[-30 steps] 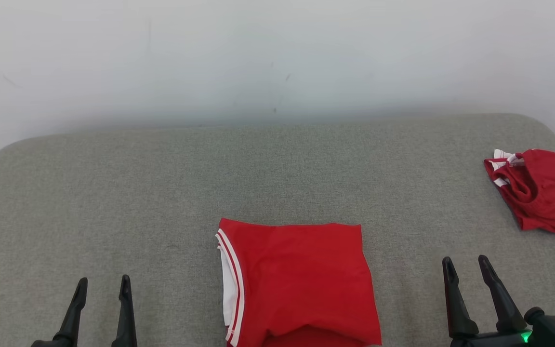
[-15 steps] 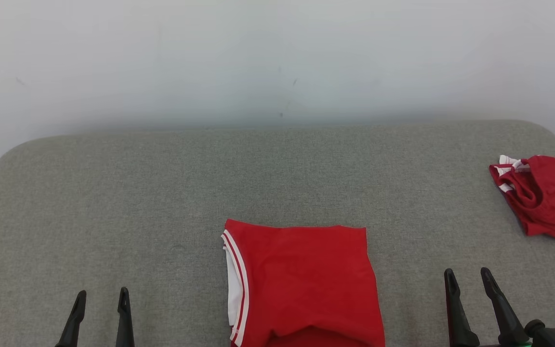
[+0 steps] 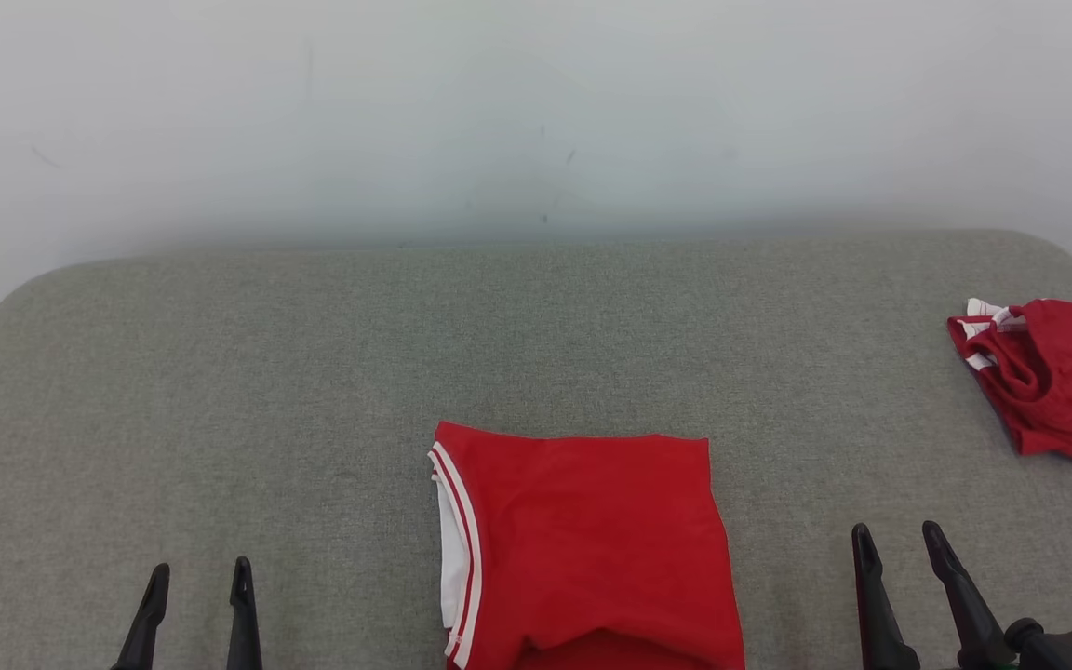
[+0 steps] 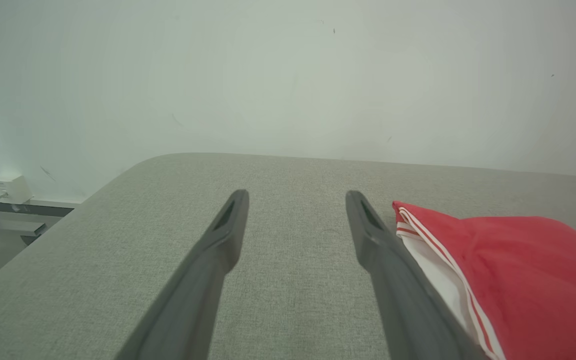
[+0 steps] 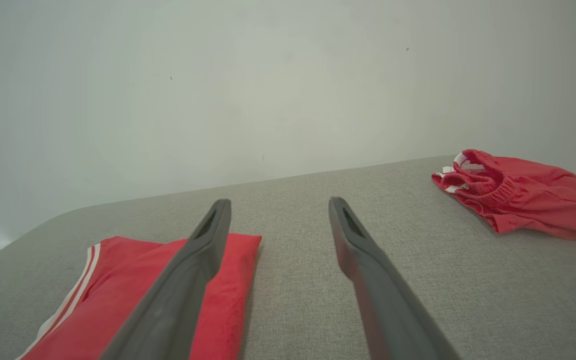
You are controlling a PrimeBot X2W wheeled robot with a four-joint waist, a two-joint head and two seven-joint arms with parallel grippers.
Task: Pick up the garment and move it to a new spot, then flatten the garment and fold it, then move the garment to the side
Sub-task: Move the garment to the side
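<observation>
Head view, folded red garment (image 3: 592, 540), grey surface (image 3: 220, 372)

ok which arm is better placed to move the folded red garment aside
Right, probably. Both are open, but the right gripper sits closer to the edge of the folded red garment than the left gripper does.

From the head, high up, looks forward and down over the grey worktop (image 3: 220, 372) to the wall (image 3: 536, 112) at 12 o'clock. From the left wrist, skims low toward that wall, folded red garment (image 4: 518, 260) close at 4 o'clock. From the right wrist, equally low, shares that garment at 8 o'clock, crumpled garment (image 5: 533, 200) at 2 o'clock.
</observation>
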